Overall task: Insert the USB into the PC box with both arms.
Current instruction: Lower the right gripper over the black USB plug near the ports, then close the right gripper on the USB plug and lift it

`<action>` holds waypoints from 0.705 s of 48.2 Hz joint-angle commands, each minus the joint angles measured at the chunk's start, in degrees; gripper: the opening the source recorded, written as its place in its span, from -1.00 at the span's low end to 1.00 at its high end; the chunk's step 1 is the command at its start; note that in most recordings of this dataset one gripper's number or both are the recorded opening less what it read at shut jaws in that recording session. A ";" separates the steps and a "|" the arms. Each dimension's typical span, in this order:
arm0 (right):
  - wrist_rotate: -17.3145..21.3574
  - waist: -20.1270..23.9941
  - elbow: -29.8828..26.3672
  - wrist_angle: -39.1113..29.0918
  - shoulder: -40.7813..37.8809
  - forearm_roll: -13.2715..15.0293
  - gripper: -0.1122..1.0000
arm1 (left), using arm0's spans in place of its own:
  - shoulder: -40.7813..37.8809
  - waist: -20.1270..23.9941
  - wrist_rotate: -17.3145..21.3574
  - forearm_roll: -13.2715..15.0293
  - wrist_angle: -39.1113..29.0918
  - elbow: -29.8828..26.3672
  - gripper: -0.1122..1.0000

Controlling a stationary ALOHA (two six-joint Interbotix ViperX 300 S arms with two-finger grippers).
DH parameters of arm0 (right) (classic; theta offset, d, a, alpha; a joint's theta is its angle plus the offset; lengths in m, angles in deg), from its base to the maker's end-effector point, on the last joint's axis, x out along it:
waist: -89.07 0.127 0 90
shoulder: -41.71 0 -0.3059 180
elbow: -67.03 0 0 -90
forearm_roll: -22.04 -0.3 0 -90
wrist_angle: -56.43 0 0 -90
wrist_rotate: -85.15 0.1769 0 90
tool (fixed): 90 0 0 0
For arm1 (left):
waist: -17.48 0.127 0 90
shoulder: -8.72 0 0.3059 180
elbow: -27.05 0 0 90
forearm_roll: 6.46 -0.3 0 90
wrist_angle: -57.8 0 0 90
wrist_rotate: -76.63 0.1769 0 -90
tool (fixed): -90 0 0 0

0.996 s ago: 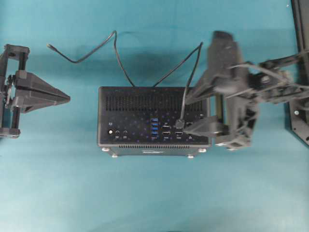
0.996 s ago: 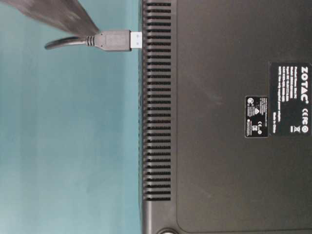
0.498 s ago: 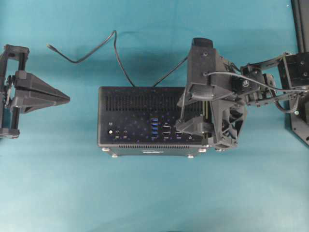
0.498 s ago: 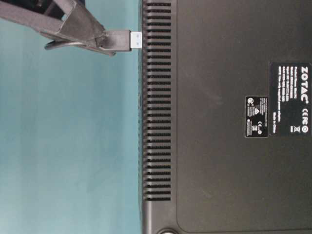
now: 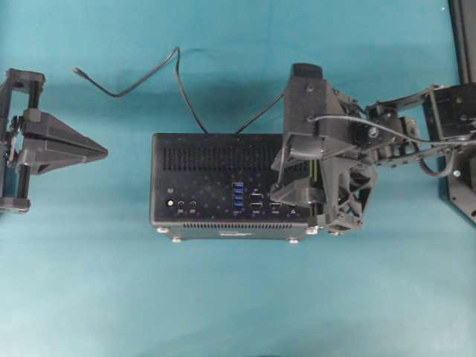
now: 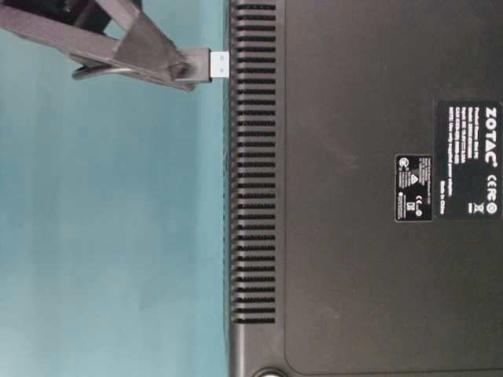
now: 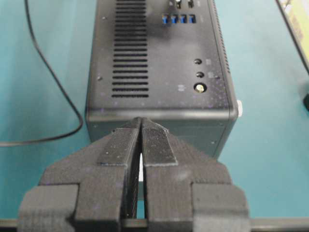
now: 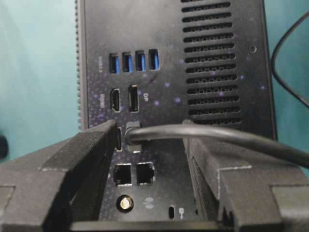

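The black PC box (image 5: 216, 160) lies with its port panel facing up. The USB (image 8: 133, 134) stands in a socket below the blue ports, and its cable bends off to the right. Side on, the USB (image 6: 200, 64) still shows a strip of metal outside the PC box (image 6: 354, 236). My right gripper (image 5: 277, 177) straddles the plug. In the right wrist view the right gripper (image 8: 150, 133) is open, with one finger close beside the plug and the other apart from it. My left gripper (image 5: 104, 152) hangs shut and empty left of the PC box (image 7: 159, 48).
The thin black cable (image 5: 178, 82) loops over the teal table behind the box and ends in a slim tip (image 5: 76, 71). A black frame (image 5: 465, 111) stands along the right edge. Small silver feet (image 5: 176, 239) stick out at the box's near side.
My right arm has swung left over the box's right end and lowered its fingers around the plug, and the jaws have narrowed. The left arm and the plug have not moved.
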 commanded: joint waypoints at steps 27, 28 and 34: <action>0.18 0.26 -3.52 -2.11 0.26 0.09 -0.60 | 0.09 -0.09 -0.18 -0.18 0.44 -0.79 -0.80; 0.26 0.35 -3.60 -2.11 0.35 0.09 -0.61 | 0.09 -0.09 -0.18 -0.09 0.44 -0.79 -0.80; 0.26 0.70 -4.92 -2.11 0.26 0.09 -0.61 | 0.09 -0.09 -0.18 -0.09 0.62 -0.79 -0.80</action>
